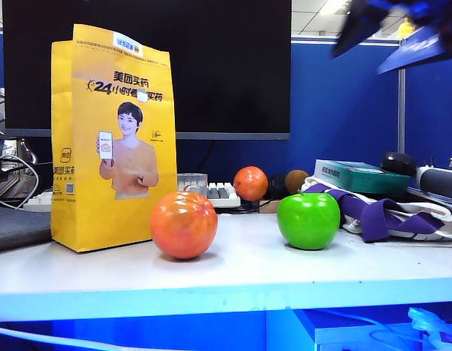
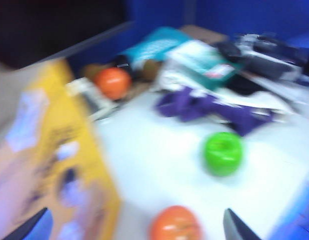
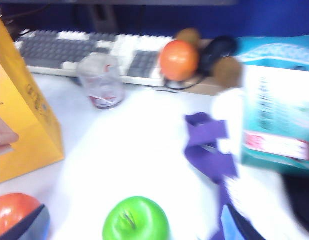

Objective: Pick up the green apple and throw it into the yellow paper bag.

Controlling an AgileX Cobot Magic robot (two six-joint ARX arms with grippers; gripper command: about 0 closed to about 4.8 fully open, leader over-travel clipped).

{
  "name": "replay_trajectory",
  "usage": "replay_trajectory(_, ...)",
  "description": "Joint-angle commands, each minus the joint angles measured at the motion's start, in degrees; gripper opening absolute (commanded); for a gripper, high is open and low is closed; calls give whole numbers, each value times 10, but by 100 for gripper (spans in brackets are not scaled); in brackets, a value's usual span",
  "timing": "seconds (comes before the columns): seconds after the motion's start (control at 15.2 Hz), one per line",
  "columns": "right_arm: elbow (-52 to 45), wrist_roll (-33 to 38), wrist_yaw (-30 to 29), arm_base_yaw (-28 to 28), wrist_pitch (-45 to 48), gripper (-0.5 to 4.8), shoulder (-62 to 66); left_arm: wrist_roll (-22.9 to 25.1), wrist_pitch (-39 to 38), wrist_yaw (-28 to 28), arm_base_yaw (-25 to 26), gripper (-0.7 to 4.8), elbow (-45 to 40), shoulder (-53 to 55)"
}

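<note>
Apple [image 1: 308, 220] sitting on table [image 1: 240, 274], right of big orange fruit [image 1: 183, 224] & yellow bag [image 1: 113, 139].
L gripper [image 2: 134, 227] & R gripper [image 3: 134, 225] hovering above, both wide open, holding nothing.

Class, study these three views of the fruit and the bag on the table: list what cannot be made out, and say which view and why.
- Yellow paper bag: print unreadable in the left wrist view, motion blur.
- Left gripper: only the two fingertips show; the frame edge cuts off the rest.
- Right gripper: fingers cut off at the frame edge; in the exterior view just a blurred arm at the top corner.
- Green apple: its lower part is cut off by the right wrist frame edge.
</note>
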Motion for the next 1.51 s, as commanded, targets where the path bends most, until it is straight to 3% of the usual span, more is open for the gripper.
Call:
replay_trajectory(0.07, 31, -3, -56, 0, -3, 479, 67, -20, 9, -7, -26, 479, 3, 5)
replay_trajectory(0.26, 45, -2, -68, 0, -2, 479, 127, -33, 12, -3, -30, 479, 3, 14)
replay_trajectory(0.52, 57, -4, -73, 0, -3, 479, 213, -55, 24, 48, -59, 479, 3, 33)
replay_trajectory(0.85, 80, -4, -78, 1, -8, 479, 268, -65, 41, 48, -92, 479, 3, 68)
replay_trajectory(1.51, 84, -38, -73, 33, -30, 479, 355, -63, 45, 48, -93, 479, 3, 90)
